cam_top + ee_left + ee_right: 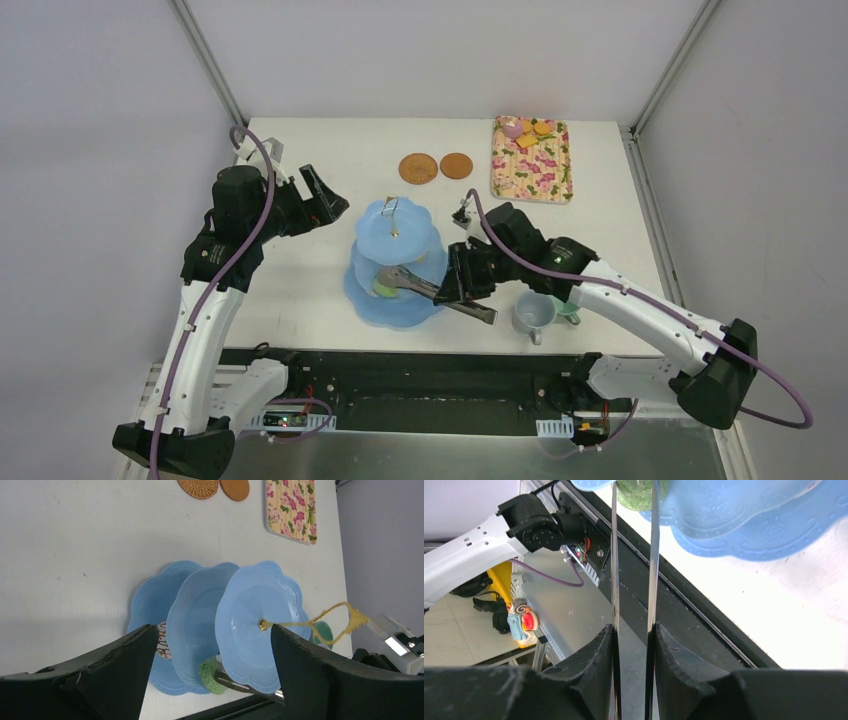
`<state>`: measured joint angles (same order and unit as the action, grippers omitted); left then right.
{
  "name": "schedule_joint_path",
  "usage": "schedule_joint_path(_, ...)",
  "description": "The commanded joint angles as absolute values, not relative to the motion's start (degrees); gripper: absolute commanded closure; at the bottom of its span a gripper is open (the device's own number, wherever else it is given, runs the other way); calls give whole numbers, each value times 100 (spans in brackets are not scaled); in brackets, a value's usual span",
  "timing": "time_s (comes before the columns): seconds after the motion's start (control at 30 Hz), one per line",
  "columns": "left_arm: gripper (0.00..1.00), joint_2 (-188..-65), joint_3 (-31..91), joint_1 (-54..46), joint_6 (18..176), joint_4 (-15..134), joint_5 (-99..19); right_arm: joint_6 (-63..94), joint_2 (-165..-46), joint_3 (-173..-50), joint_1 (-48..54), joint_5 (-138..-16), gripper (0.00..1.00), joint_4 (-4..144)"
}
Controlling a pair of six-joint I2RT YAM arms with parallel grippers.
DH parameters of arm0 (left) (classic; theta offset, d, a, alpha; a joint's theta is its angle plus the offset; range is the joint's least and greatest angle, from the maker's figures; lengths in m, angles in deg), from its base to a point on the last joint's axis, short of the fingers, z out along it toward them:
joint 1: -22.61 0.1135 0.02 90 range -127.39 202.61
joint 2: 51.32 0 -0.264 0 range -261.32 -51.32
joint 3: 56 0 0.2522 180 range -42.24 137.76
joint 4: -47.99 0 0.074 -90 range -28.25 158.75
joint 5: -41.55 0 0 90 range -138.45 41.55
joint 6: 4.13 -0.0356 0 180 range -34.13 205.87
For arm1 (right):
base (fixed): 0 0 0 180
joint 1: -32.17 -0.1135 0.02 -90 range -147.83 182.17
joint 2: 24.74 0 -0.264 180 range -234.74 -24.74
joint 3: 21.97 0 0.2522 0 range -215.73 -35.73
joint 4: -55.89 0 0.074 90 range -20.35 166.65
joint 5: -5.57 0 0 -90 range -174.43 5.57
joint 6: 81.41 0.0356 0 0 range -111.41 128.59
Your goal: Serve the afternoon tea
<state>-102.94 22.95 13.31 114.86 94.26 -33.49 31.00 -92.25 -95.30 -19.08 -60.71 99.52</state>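
Progress looks early; my left gripper (335,208) hangs wide open and empty beside the stand (415,240); my right gripper (634,640) clamps the tongs (440,295), tips around a green donut (211,676) at a lower tier; cups (534,312) sit well apart from the coasters (419,167); other donuts and biscuits (530,135) wait on the tray (560,185).

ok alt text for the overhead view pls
The right gripper holds tongs, their tips at a green donut on the blue tiered stand. The left gripper hangs open beside it; two cups, two coasters and a floral tray sit around.
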Motion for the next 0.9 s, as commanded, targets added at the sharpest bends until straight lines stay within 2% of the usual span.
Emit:
schedule_joint_path(0.0,14,-10204,2504,1338,11334,9449,-3369,3219,-9222,-9841,-2038,-6481,68,9418)
schedule_joint_path(0.3,14,-10208,2464,1338,11329,9401,-3351,3027,-9694,-10167,-2329,-6921,67,9203)
schedule_joint_path(0.47,14,-10220,2473,1331,11308,9403,-3369,2979,-9835,-10261,-2398,-7190,61,9252)
schedule_joint_path(0.7,13,-10236,2452,1338,11268,9405,-3401,2912,-9768,-10266,-2430,-7149,45,9461)
schedule_joint_path(0.87,13,-10286,2421,1337,11305,9333,-3385,2896,-9644,-10371,-2447,-7050,43,9724)
